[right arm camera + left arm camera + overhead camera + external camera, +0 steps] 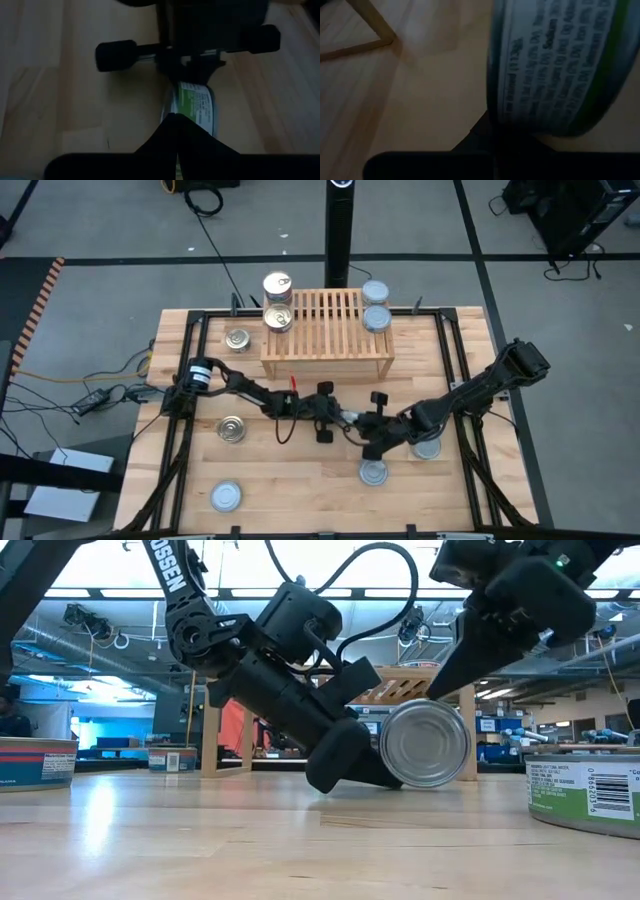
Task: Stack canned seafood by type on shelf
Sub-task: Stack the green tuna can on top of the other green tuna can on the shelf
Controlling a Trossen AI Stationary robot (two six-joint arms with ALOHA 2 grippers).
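Two claws met at the middle of the table (300, 480), both narrowed to shut. One tin (425, 744) stood on its edge between them, about 6 o'clock of the shelf (327, 332). The left claw (350, 768) pressed its closed tip against the tin's side, while the right claw (470, 652) pinched its upper rim. Balanced on its rim, the tin could likely roll away or topple flat if the right claw let go. Four tins (277, 285) already sat at the shelf's 10 and 2 o'clock corners; others (226, 497) lay scattered.
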